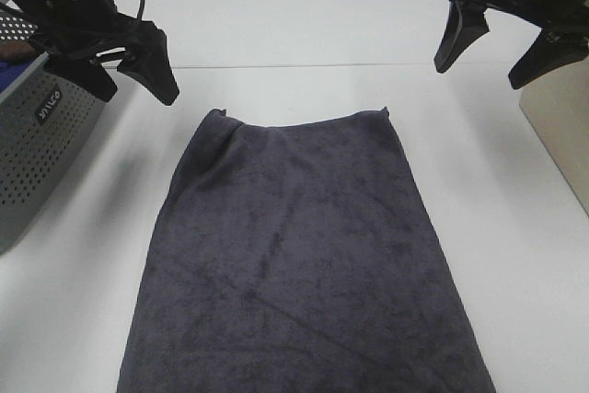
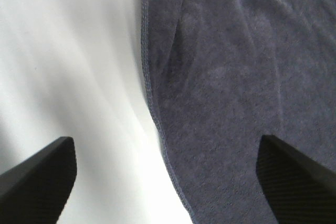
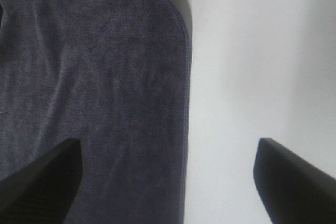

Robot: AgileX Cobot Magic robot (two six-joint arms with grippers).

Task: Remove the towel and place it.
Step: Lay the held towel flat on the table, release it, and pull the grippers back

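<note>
Lying flat and lengthwise on the white table (image 1: 304, 16), the towel (image 1: 304, 255) runs from just in front of both grippers to the near edge of the high view, which cuts off its end. The terry pile and shallow creases suggest a soft, limp, fairly light cloth. It would probably sag and fold under its own weight, and it is neither fragile nor slippery. The stitched hem looks the firmest place to pinch, and the far-left corner (image 1: 215, 117) and far-right corner (image 1: 385, 114) are the nearest holds. Taking both together should keep the sheet spread. The left gripper (image 1: 133, 89) hangs above the table with jaws wide apart and nothing between them. Its wrist view shows one finger over bare table and the other over cloth, straddling the side hem. The right gripper (image 1: 480, 73) is likewise spread and empty, straddling the opposite hem. A grey perforated basket (image 1: 37, 144) stands at the left, apart from the towel but close under the left arm, so a sideways swing there may strike it. A beige box (image 1: 561, 126) borders the right edge. Nothing rests on the towel.
</note>
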